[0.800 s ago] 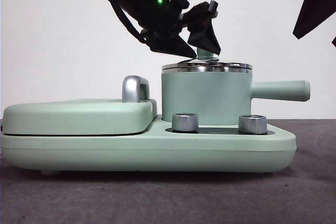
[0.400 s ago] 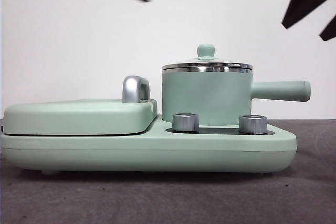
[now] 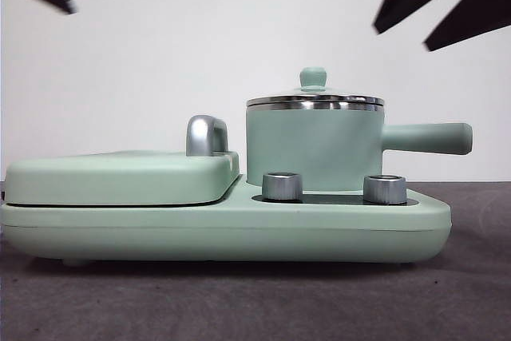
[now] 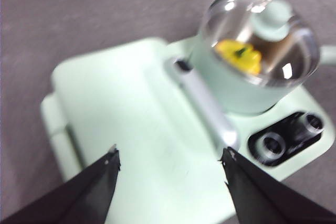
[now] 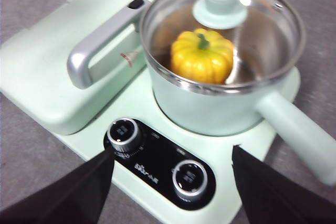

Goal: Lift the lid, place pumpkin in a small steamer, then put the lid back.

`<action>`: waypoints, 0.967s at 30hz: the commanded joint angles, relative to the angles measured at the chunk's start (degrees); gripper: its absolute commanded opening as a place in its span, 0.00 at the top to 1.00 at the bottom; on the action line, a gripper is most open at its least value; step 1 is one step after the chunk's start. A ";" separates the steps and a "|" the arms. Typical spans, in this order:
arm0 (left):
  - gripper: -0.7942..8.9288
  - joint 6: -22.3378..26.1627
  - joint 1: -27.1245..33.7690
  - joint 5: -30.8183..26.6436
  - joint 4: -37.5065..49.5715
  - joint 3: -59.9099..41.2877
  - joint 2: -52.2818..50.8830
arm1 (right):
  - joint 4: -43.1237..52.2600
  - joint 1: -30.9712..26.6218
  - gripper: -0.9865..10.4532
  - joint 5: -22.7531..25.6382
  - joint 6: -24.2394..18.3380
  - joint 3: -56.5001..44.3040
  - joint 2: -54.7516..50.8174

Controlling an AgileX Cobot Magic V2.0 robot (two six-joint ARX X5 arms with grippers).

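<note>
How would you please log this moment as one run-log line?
lid: seated on small steamer | pumpkin: inside | left tool: open, empty | right tool: open, empty

Even bright light, soft shadows. Left wrist view blurred throughout; glare spots on lid (image 4: 260, 35) glass. Front view sharp, black arm tips smeared.
</note>
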 commanded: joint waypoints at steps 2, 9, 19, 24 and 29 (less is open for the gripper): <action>0.59 -1.07 2.40 0.11 0.33 -8.37 -8.11 | 3.04 0.35 0.61 -0.22 -1.44 3.15 4.02; 0.60 -2.12 5.29 0.09 0.61 -15.21 -17.94 | 7.19 0.35 0.61 -0.15 -2.47 6.82 9.90; 0.91 -1.64 5.14 0.61 2.80 -15.19 -19.91 | 9.99 0.33 0.89 1.16 -2.67 6.82 9.40; 0.91 -1.70 5.14 0.59 2.56 -15.17 -20.24 | 8.61 0.37 0.90 -0.11 -2.03 6.82 9.01; 0.91 -1.70 5.14 0.59 2.97 -15.17 -20.57 | 10.01 0.35 0.90 0.07 -2.03 6.82 9.03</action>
